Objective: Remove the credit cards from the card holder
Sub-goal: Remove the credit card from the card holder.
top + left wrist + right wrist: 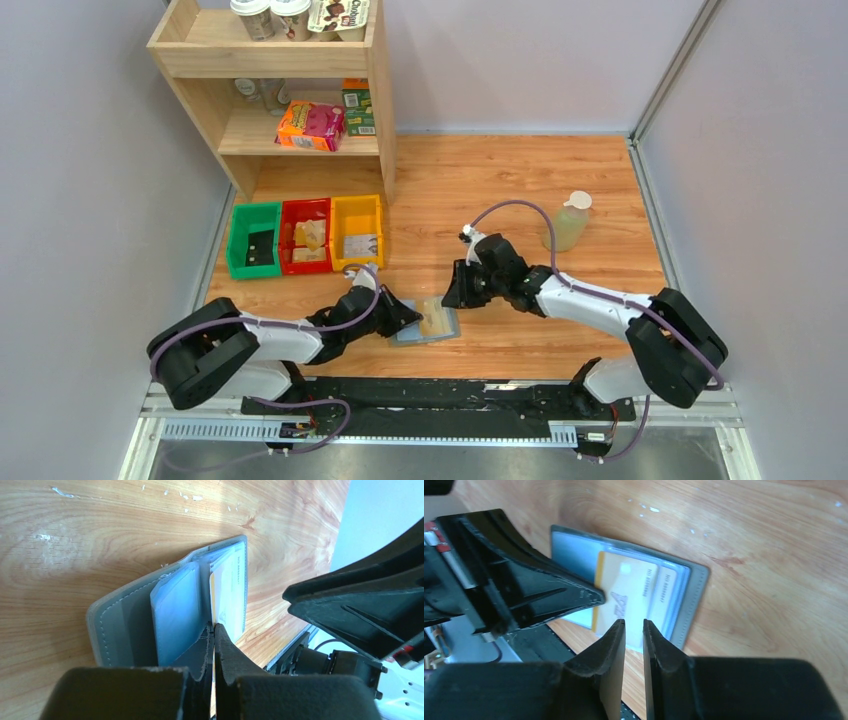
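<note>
The cards (624, 592), yellow-orange and overlapping, sit in the right half of the holder (694, 595). The holder lies open and flat on the table (520, 190), near its front edge and between the two arms.

The left gripper (214, 630) is closed, its tips resting on the holder's inside by the fold, apparently pinning it. The right gripper (634, 625) hovers over the near end of the cards with its jaws a narrow slit apart and nothing between them.

**Risks**
- The slit is slim and the cards are thin and flat. The jaws may slide over the top card, or catch the pale sleeve along with it.
- If sleeve and card are pinched together, the pull will likely drag the whole holder.
- The left tips press a small spot near the fold, so a sideways tug could pivot the holder out from under them or push it toward the table edge.
- Overlapped cards may come out as a pair, or one may jam halfway.

**Hard to make out**
- How many cards there are: two edges show, and more may lie beneath.
- Whether the top card has already partly left its slot.
- The cards' near ends, which the right fingers hide.
- Whether the left tips merely press or nip a flap.
- Any of this detail in the top view, where the holder is too small.
</note>
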Controlling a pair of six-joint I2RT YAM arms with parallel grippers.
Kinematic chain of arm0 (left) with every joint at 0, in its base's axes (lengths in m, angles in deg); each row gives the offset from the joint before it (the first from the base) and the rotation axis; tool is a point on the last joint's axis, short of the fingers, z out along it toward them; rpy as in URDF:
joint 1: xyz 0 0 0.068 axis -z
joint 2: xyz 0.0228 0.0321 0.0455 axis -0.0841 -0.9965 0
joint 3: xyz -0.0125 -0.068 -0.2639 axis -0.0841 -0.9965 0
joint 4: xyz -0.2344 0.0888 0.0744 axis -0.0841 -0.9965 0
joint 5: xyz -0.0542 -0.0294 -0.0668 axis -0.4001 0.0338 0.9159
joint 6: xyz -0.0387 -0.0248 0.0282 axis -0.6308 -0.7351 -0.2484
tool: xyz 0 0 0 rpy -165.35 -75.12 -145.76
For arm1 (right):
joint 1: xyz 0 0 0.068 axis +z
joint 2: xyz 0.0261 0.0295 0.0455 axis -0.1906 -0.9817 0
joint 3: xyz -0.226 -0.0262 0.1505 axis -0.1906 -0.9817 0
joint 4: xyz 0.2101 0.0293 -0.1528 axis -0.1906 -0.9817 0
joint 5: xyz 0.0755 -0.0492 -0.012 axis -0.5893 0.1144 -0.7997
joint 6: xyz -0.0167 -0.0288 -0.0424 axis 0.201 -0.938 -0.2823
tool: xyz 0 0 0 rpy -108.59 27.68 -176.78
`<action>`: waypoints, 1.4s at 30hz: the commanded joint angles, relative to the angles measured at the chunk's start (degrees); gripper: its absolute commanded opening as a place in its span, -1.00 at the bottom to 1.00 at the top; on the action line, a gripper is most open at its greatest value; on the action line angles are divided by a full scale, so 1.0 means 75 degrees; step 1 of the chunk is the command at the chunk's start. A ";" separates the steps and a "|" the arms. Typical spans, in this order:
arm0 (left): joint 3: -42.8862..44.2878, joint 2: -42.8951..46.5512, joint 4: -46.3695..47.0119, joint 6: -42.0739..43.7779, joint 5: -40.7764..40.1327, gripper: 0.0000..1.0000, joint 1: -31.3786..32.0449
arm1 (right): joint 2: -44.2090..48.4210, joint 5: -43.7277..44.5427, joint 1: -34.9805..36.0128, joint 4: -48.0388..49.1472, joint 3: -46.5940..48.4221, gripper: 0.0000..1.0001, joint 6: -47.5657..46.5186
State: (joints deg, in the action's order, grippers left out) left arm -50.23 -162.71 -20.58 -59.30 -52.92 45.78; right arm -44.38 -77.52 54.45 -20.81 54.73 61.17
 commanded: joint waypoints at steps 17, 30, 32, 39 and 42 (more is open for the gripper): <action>-0.0038 -0.0528 0.0725 -0.0244 -0.0151 -1.00 0.0084 | -0.1718 -0.0573 -0.0053 0.1626 -0.0448 -0.97 0.1056; -0.0272 -0.0528 0.0738 -0.0607 -0.0245 -1.00 0.0084 | -0.1730 -0.0232 -0.0088 0.1333 -0.0754 -1.00 0.1080; -0.0296 -0.0517 0.0737 -0.0666 -0.0280 -1.00 0.0084 | -0.1754 -0.0209 -0.0100 0.1263 -0.0754 -1.00 0.1057; -0.0378 -0.0517 0.0737 -0.0725 -0.0316 -1.00 0.0084 | -0.1800 -0.0209 -0.0111 0.1087 -0.0847 -1.00 0.1057; -0.0366 -0.0517 0.0737 -0.0725 -0.0304 -1.00 0.0084 | -0.1847 -0.0185 -0.0111 0.0993 -0.0847 -1.00 0.1045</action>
State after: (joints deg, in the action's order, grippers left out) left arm -52.04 -166.76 -14.98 -64.13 -53.86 46.16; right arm -55.92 -83.42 53.90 -4.88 50.84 70.83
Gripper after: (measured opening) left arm 0.006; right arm 0.006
